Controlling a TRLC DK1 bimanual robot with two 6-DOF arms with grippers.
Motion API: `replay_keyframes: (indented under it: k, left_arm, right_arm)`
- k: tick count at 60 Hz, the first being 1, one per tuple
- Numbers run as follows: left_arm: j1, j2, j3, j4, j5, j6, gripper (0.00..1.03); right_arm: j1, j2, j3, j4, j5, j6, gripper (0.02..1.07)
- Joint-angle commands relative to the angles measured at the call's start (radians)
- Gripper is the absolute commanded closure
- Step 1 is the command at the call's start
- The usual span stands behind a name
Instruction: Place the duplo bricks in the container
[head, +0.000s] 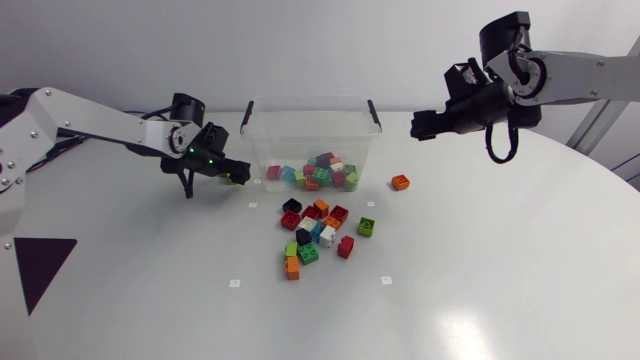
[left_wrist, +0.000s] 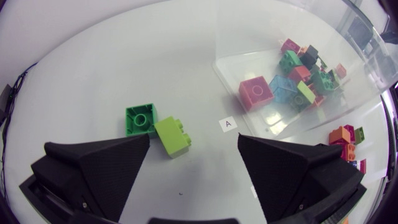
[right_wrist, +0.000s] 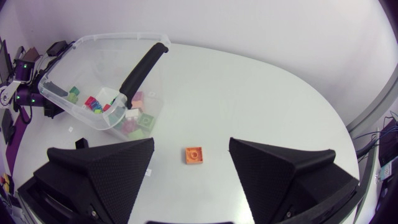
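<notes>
A clear plastic container (head: 262, 140) stands at the table's back middle with several coloured duplo bricks inside. More bricks lie in a pile (head: 316, 230) in front of it, and one orange brick (head: 400, 182) sits apart to its right. My left gripper (head: 231, 172) is low beside the container's left wall, open. A dark green brick (left_wrist: 140, 119) and a lime brick (left_wrist: 172, 135) lie just ahead of its fingers, untouched. My right gripper (head: 419, 125) hangs open above the table, right of the container. The orange brick (right_wrist: 194, 155) shows below it, between its fingers.
The container (right_wrist: 65, 65) has black handles (right_wrist: 144, 67) on its rim. Small white label squares (left_wrist: 228, 124) dot the table. The pile (left_wrist: 346, 134) lies between the two grippers, in front of the container's middle.
</notes>
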Motion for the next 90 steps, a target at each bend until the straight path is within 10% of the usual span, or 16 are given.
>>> replay_keyframes:
  k: [1,59,90]
  left_arm:
    - [-0.013,0.041,0.029,0.018,-0.021,-0.043,0.06]
    - [-0.033,0.071,0.009,0.047,-0.062,-0.08,0.74]
    - [-0.003,-0.051,-0.181,0.113,-0.061,-0.037,0.75]
  right_arm:
    - [-0.013,0.019,-0.033,0.021,-0.013,-0.019,0.2]
    - [-0.067,0.239,0.043,0.061,-0.019,-0.073,0.2]
    - [-0.069,0.282,0.06,0.068,-0.024,-0.088,0.2]
